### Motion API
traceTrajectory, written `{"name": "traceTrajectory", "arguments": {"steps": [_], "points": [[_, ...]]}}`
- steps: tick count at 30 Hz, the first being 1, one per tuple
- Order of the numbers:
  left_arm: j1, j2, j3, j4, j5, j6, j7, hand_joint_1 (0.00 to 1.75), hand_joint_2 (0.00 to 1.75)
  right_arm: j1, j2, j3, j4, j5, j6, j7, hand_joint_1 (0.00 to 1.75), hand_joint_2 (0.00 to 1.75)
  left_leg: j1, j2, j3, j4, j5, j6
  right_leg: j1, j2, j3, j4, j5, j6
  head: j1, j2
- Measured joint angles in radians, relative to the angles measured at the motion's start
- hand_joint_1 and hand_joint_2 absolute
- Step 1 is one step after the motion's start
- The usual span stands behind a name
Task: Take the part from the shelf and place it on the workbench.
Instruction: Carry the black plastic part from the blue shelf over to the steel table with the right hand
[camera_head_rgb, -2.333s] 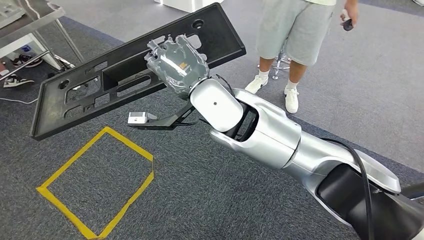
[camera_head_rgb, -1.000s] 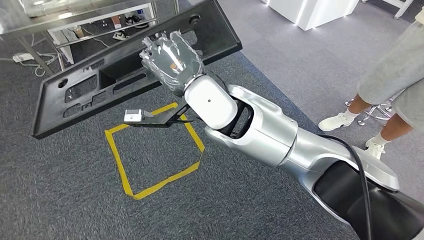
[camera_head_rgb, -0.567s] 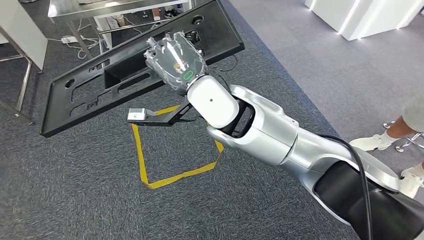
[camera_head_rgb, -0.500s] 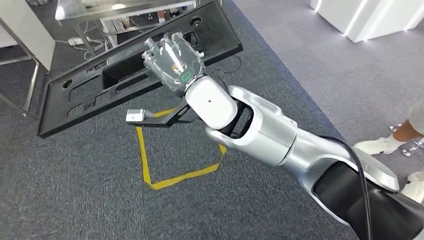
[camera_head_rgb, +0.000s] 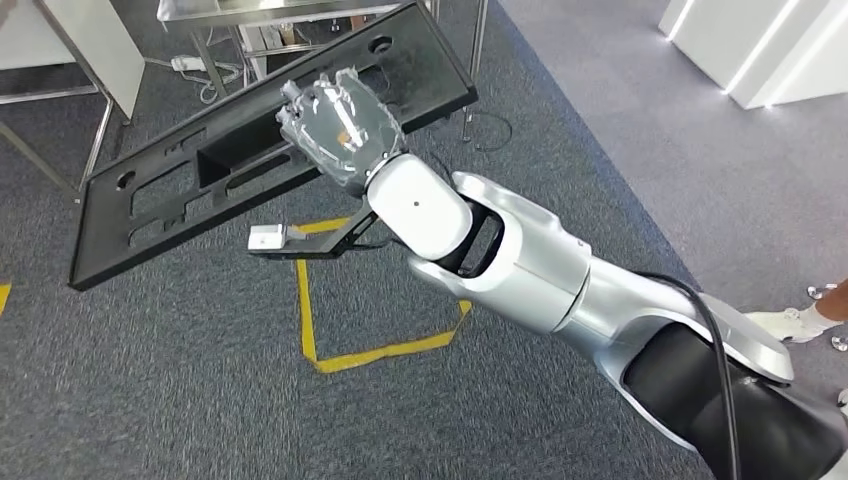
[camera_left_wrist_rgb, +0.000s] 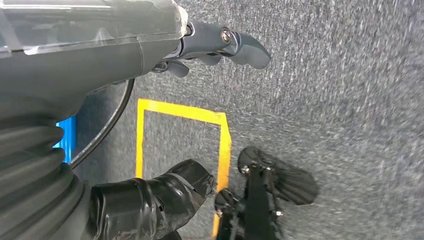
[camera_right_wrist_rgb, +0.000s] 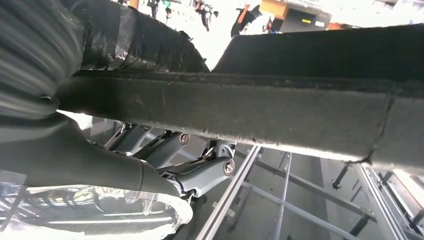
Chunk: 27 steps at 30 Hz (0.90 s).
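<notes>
Carpet (camera_head_rgb: 150, 400), grey and speckled, lies nearest, with a square of yellow tape (camera_head_rgb: 385, 345) marked on it below the raised arm. From the lower right of the head view the silver right arm (camera_head_rgb: 540, 275) reaches up and leftward, its white wrist ball leading to the right hand (camera_head_rgb: 340, 130). That hand grips the long black part (camera_head_rgb: 230, 150), a flat panel with cut-out slots and round holes, held in the air and tilted, its left end lower than its right. The hand's back faces the head camera and its fingers curl over the panel near the middle of its length. In the right wrist view the panel's edge (camera_right_wrist_rgb: 250, 107) runs between the taped thumb (camera_right_wrist_rgb: 145, 45) on one side and the darker fingers (camera_right_wrist_rgb: 200, 172) on the other, so the panel is pinched between them. A small silver block on a black bracket (camera_head_rgb: 300, 242) juts from the wrist under the panel.

In the left wrist view the left hand (camera_left_wrist_rgb: 150, 50) hangs over the carpet and tape square (camera_left_wrist_rgb: 180, 112), holding nothing, with its fingers (camera_left_wrist_rgb: 235, 42) stretched out away from the taped thumb (camera_left_wrist_rgb: 160, 192).

Farther off, beyond the panel, stand a metal table (camera_head_rgb: 270, 10) with thin legs and a white block (camera_head_rgb: 770, 50) at the upper right.
</notes>
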Motion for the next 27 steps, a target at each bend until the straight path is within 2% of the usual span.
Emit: {"name": "traceTrajectory", "arguments": {"steps": [2,3,4,5,6,7,8,9,10,12,14,15,17,18,19,20,21,22,24,25,27], "points": [[-0.002,0.000,0.000,0.000,-0.003,-0.003,-0.001,0.00,1.75,0.000,-0.001,0.000,0.000,0.000,0.000,0.000,1.75,1.75,-0.001,-0.001,0.007,-0.002,-0.004,0.010,-0.001,0.016,-0.069,0.131,-0.056,0.000,0.003,0.000],[-0.003,0.000,0.000,0.000,-0.006,-0.005,-0.003,0.00,1.75,0.002,-0.002,0.000,0.001,0.000,0.000,0.000,1.75,1.75,-0.002,-0.003,0.008,-0.001,-0.006,0.013,-0.001,0.019,-0.105,0.191,-0.073,0.001,0.004,0.000],[-0.003,0.000,0.000,0.000,-0.008,-0.007,-0.006,0.00,1.75,0.004,-0.004,0.000,0.001,0.000,0.000,0.000,1.75,1.75,-0.003,-0.006,0.010,0.001,-0.009,0.015,-0.001,0.021,-0.129,0.223,-0.072,0.001,0.004,0.000],[-0.003,0.000,-0.001,0.000,-0.011,-0.009,-0.010,0.00,1.75,0.005,-0.005,0.000,0.001,0.000,0.000,0.000,1.75,1.75,-0.003,-0.010,0.012,0.003,-0.012,0.015,-0.002,0.021,-0.133,0.217,-0.052,0.001,0.005,0.000],[-0.003,0.000,-0.001,0.000,-0.013,-0.010,-0.013,0.00,1.75,0.005,-0.007,0.000,0.001,0.000,0.000,0.000,1.75,1.75,-0.003,-0.014,0.014,0.007,-0.016,0.013,-0.003,0.021,-0.118,0.172,-0.016,-0.001,0.005,0.000],[-0.002,0.000,-0.001,0.000,-0.014,-0.011,-0.015,0.00,1.75,0.004,-0.007,0.000,0.001,0.000,0.000,0.000,1.75,1.75,-0.003,-0.018,0.015,0.012,-0.021,0.011,-0.004,0.022,-0.092,0.105,0.024,-0.003,0.006,0.000],[-0.002,0.000,-0.002,0.000,-0.014,-0.012,-0.017,0.00,1.75,0.002,-0.008,0.000,0.001,0.000,0.000,0.000,1.75,1.75,-0.004,-0.021,0.014,0.018,-0.026,0.007,-0.004,0.025,-0.064,0.042,0.051,-0.005,0.006,0.000],[-0.003,0.000,-0.002,0.000,-0.015,-0.012,-0.018,0.00,1.75,0.000,-0.008,0.000,0.001,0.000,-0.001,0.000,1.75,1.75,-0.006,-0.025,0.011,0.023,-0.030,0.002,-0.004,0.028,-0.043,-0.005,0.067,-0.007,0.005,0.000],[-0.003,0.000,-0.002,0.000,-0.015,-0.013,-0.019,0.00,1.75,-0.002,-0.008,0.000,0.001,0.000,-0.001,0.000,1.75,1.75,-0.006,-0.027,0.008,0.027,-0.032,-0.003,-0.002,0.030,-0.032,-0.029,0.070,-0.010,0.006,0.000],[-0.003,0.001,-0.004,0.000,-0.016,-0.012,-0.020,0.00,1.75,-0.003,-0.008,0.000,0.001,0.000,-0.001,-0.001,1.75,1.75,-0.005,-0.030,0.005,0.025,-0.032,-0.014,0.000,0.031,-0.027,-0.039,0.068,-0.017,0.006,0.000],[-0.001,0.000,-0.005,0.000,-0.016,-0.012,-0.020,0.00,1.75,-0.003,-0.008,0.000,0.001,0.001,-0.001,-0.001,1.75,1.75,-0.002,-0.024,0.000,0.047,-0.048,-0.024,-0.003,0.029,-0.019,-0.048,0.071,-0.026,0.004,0.000],[-0.002,0.000,-0.005,0.000,-0.016,-0.011,-0.020,0.00,1.75,-0.005,-0.008,0.000,0.001,0.001,-0.001,-0.001,1.75,1.75,-0.001,-0.020,-0.013,0.081,-0.067,-0.029,-0.005,0.028,-0.013,-0.053,0.071,-0.031,0.003,0.000],[-0.003,0.000,-0.008,0.000,-0.016,-0.010,-0.019,0.00,1.75,-0.008,-0.008,0.000,0.001,0.001,-0.001,-0.001,1.75,1.75,0.001,-0.013,-0.066,0.197,-0.118,-0.037,-0.004,0.025,-0.006,-0.056,0.068,-0.037,0.000,0.000],[-0.004,0.000,-0.010,0.000,-0.016,-0.010,-0.018,0.00,1.75,-0.008,-0.008,0.001,0.001,0.001,-0.001,-0.002,1.75,1.75,0.002,-0.012,-0.097,0.254,-0.136,-0.039,-0.004,0.024,-0.005,-0.056,0.066,-0.039,0.000,0.000],[-0.004,0.001,-0.011,0.000,-0.016,-0.009,-0.016,0.00,1.75,-0.008,-0.008,0.002,0.001,0.001,0.000,-0.002,1.75,1.75,0.002,-0.011,-0.119,0.287,-0.140,-0.041,-0.003,0.023,-0.003,-0.056,0.064,-0.040,0.000,0.000],[-0.003,0.001,-0.012,0.000,-0.015,-0.008,-0.014,0.00,1.75,-0.007,-0.008,0.004,0.002,0.001,0.000,-0.003,1.75,1.75,0.003,-0.010,-0.124,0.284,-0.125,-0.042,-0.003,0.023,-0.001,-0.056,0.062,-0.039,0.000,0.000],[-0.002,0.001,-0.012,0.000,-0.015,-0.008,-0.012,0.00,1.75,-0.007,-0.008,0.005,0.002,0.001,0.001,-0.004,1.75,1.75,0.004,-0.010,-0.110,0.242,-0.093,-0.042,-0.003,0.023,0.002,-0.056,0.060,-0.038,0.000,0.000],[-0.001,0.001,-0.012,0.000,-0.014,-0.008,-0.011,0.00,1.75,-0.007,-0.008,0.006,0.002,0.001,0.001,-0.004,1.75,1.75,0.006,-0.008,-0.081,0.174,-0.054,-0.041,-0.003,0.023,0.006,-0.055,0.057,-0.036,0.000,0.000],[-0.002,0.001,-0.013,0.000,-0.014,-0.007,-0.010,0.00,1.75,-0.009,-0.008,0.006,0.002,0.001,0.001,-0.004,1.75,1.75,0.003,-0.006,-0.024,0.056,-0.011,-0.034,-0.001,0.022,0.011,-0.055,0.051,-0.028,0.001,0.000],[-0.004,0.001,-0.015,0.000,-0.014,-0.007,-0.010,0.00,1.75,-0.010,-0.008,0.006,0.002,0.001,0.001,-0.004,1.75,1.75,0.000,-0.006,-0.010,0.027,-0.008,-0.030,0.000,0.022,0.012,-0.056,0.049,-0.023,0.001,0.000],[-0.005,0.002,-0.019,0.000,-0.014,-0.006,-0.010,0.00,1.75,-0.011,-0.008,0.006,0.002,0.001,0.001,-0.004,1.75,1.75,-0.005,-0.009,-0.006,0.016,-0.013,-0.018,0.001,0.021,0.013,-0.059,0.047,-0.013,0.002,0.000]]}}
